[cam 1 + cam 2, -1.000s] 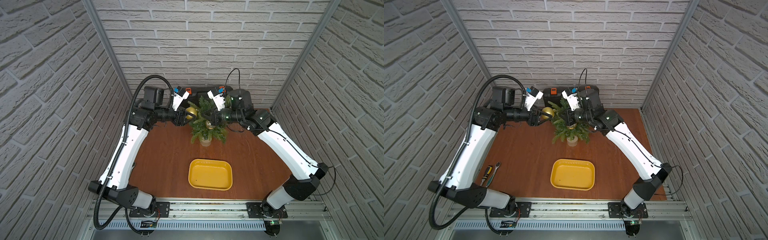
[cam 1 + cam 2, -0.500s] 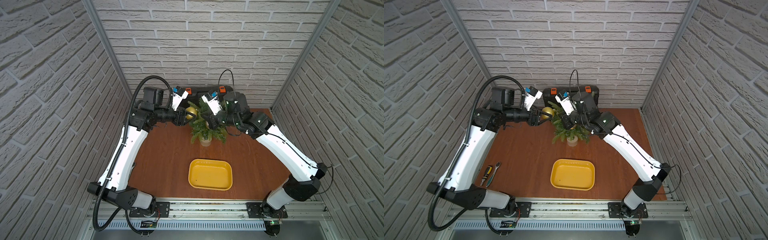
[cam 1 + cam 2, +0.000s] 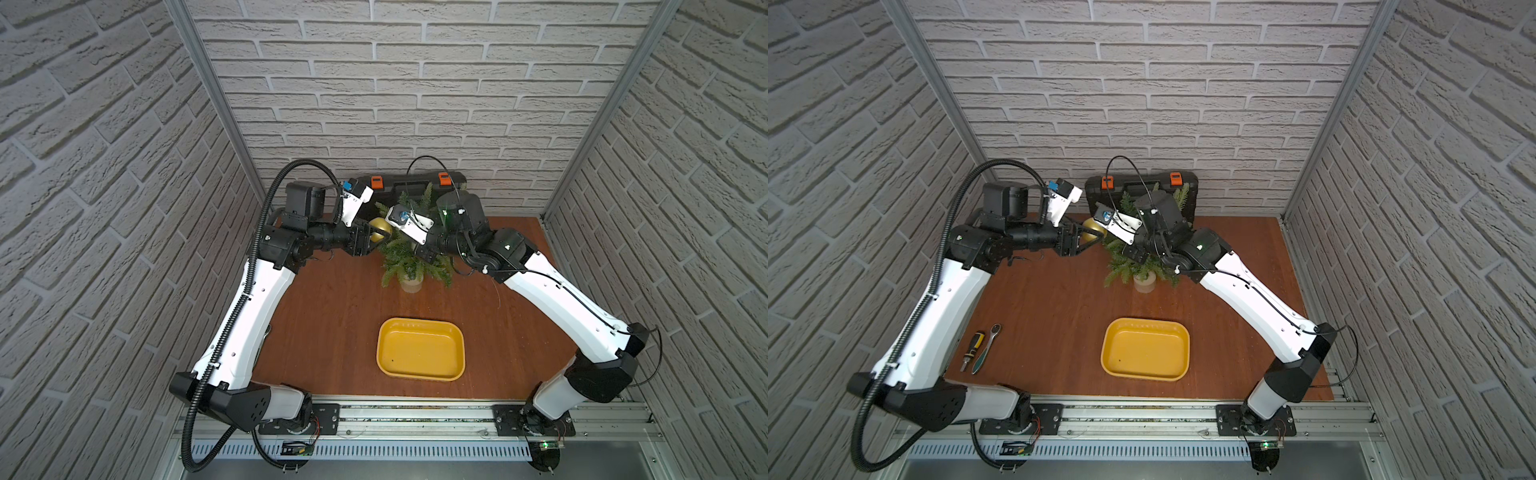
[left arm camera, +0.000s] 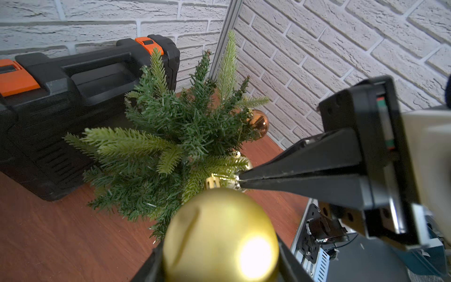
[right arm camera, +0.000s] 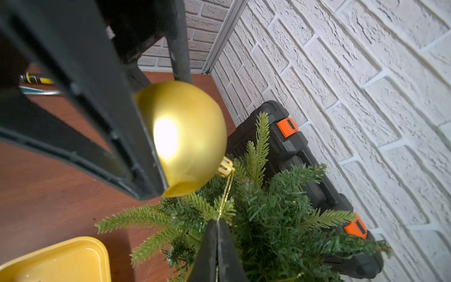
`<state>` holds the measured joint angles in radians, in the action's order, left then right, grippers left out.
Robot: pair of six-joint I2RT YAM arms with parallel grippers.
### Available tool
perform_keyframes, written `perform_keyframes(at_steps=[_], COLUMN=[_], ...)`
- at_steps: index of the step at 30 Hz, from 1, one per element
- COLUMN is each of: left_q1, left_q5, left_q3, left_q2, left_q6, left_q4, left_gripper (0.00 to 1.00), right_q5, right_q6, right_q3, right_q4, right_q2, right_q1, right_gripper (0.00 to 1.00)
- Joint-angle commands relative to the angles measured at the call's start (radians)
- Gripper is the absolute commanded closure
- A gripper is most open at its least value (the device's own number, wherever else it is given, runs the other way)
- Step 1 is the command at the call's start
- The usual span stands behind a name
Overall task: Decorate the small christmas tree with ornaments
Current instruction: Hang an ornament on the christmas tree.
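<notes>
In both top views the left gripper (image 3: 376,237) is clamping the gold ball (image 3: 381,228) just beside the tree (image 3: 409,259). Left wrist: the right gripper (image 4: 240,180) is pinching the ball's thread (image 4: 223,176). Right wrist: that thread is running across the tree.

A yellow tray (image 3: 419,351) lies on the wooden surface (image 3: 332,311), a black case (image 3: 407,180) stands by the back wall, and a screwdriver (image 3: 971,351) and ratchet (image 3: 986,347) lie side by side.

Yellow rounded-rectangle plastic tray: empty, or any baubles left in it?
Empty. The yellow rounded-rectangle tray shows only its bare floor in both top views, bar a tiny dark speck; nothing round or shiny lies inside.
</notes>
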<state>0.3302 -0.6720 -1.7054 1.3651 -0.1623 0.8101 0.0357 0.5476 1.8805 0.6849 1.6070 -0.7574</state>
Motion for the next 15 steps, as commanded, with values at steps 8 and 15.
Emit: perform_keyframes(at_steps=[8, 15], left_q1=[-0.008, -0.009], left_q5=[-0.047, -0.061], left_q3=[0.032, 0.041], left_q2=[-0.027, -0.052], left_q6=[-0.063, -0.075], left_q4=[-0.123, -0.125], left_gripper=[0.68, 0.69], right_q5=[0.018, -0.083], right_q6=[0.163, 0.138], right_q3=[-0.014, -0.004], right_q4=[-0.059, -0.043], right_q2=[-0.054, -0.084], right_q1=[-0.008, -0.009], right_gripper=[0.94, 0.94])
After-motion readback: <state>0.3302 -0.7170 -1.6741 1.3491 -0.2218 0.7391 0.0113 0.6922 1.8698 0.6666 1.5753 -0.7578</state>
